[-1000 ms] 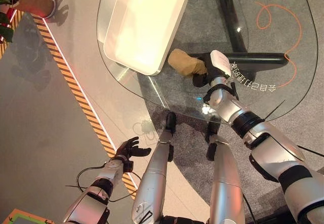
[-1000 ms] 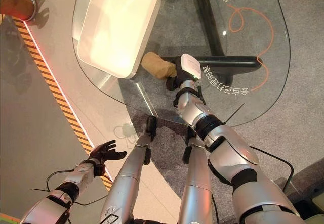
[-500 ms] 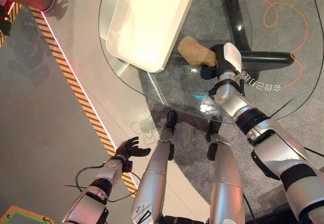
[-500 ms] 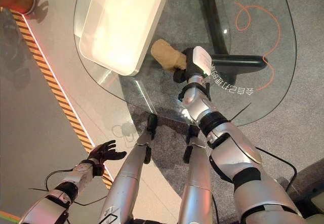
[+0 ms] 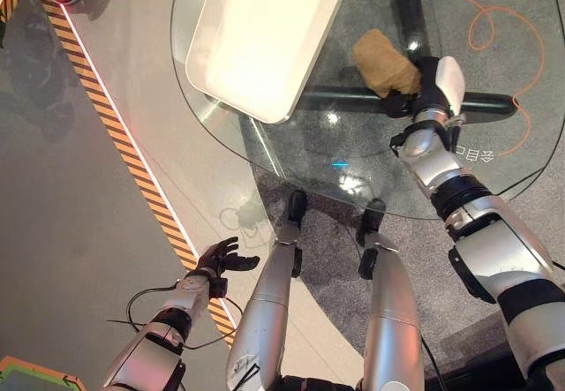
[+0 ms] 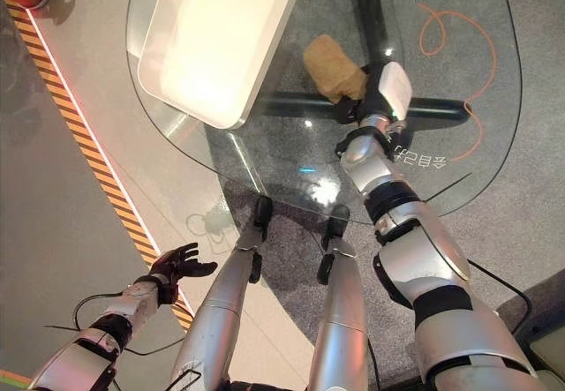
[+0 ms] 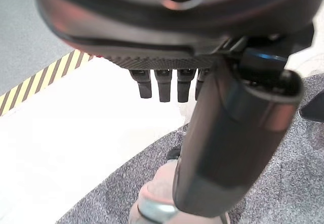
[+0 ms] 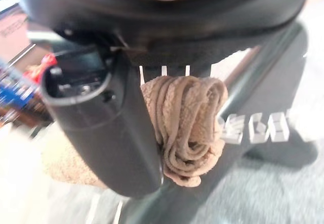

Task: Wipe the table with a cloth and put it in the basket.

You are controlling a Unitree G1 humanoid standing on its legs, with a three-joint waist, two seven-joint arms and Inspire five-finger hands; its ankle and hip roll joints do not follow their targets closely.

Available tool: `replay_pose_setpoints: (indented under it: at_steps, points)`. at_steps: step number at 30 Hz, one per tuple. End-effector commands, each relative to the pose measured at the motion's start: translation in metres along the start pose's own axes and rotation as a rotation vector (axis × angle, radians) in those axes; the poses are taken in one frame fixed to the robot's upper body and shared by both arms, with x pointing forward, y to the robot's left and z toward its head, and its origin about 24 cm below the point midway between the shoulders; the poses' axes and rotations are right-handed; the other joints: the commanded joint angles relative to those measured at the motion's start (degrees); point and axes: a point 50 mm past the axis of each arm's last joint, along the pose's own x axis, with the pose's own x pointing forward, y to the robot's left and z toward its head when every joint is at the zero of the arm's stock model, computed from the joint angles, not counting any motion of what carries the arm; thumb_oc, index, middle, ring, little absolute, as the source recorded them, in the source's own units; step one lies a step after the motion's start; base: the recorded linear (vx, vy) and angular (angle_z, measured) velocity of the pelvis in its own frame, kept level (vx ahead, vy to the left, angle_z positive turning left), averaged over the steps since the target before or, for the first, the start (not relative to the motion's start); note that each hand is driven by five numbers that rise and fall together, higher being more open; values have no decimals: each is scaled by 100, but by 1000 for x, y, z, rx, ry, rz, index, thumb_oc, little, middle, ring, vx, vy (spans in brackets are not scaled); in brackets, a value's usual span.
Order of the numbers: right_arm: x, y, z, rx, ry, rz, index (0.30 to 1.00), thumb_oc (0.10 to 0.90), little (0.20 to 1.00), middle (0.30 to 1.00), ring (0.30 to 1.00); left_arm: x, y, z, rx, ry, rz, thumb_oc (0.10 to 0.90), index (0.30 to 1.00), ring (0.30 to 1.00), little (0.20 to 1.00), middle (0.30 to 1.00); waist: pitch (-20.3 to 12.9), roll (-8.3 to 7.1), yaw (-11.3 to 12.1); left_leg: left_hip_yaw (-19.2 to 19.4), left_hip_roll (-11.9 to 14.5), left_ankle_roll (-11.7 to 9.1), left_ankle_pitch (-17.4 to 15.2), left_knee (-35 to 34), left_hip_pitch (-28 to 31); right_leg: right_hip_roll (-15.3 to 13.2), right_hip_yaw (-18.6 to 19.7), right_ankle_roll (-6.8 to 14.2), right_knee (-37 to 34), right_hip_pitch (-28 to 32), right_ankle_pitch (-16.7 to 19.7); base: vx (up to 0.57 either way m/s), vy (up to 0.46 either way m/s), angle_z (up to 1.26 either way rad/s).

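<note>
The left hand (image 5: 218, 258) hangs low over the floor, fingers loosely spread, holding nothing. On the glass table (image 5: 291, 157), the right hand (image 5: 430, 91) has slid right, clenched on the bunched cloth (image 5: 385, 63), whose long axis now runs from the hand toward the basket (image 5: 265, 33).

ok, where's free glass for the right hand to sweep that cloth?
Bare glass lies near the robot, between the white basket and the right hand, along the near table rim, and past that hand toward the orange line. Crowded: the table's left, under the basket. The hand grips the tan cloth. Left hand hangs off-table.
</note>
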Motion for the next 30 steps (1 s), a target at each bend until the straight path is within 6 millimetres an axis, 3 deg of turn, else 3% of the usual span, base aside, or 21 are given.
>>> replay_pose_setpoints:
  at_steps: [1,13,23,30]
  points:
    - [28,-114,-68,-155,233,-432,300,100,200,300,300,-7,23,-29,-30,99,57,800,900,900,900,900,-110,240,-145,373,-119,292,-259,165,42,447,-304,-234,38,65,-93,0,0,0]
    - [25,-122,-82,-139,309,-481,300,100,200,300,300,-9,32,-29,-39,100,77,800,900,900,900,900,-110,160,-184,359,-93,302,-289,188,11,501,-278,-228,52,58,-110,1,-5,-2]
    - [18,-123,-106,-134,418,-463,300,100,200,300,300,-9,39,-26,-40,100,87,800,900,900,900,900,-110,111,-213,343,-80,309,-296,178,-9,520,-268,-219,12,57,-93,-1,-1,-1]
    - [19,-118,-103,-114,387,-429,300,100,200,300,300,-9,41,-25,-41,100,91,800,900,900,900,900,-110,102,-226,338,-70,301,-301,187,-24,522,-257,-212,27,39,-96,0,0,0]
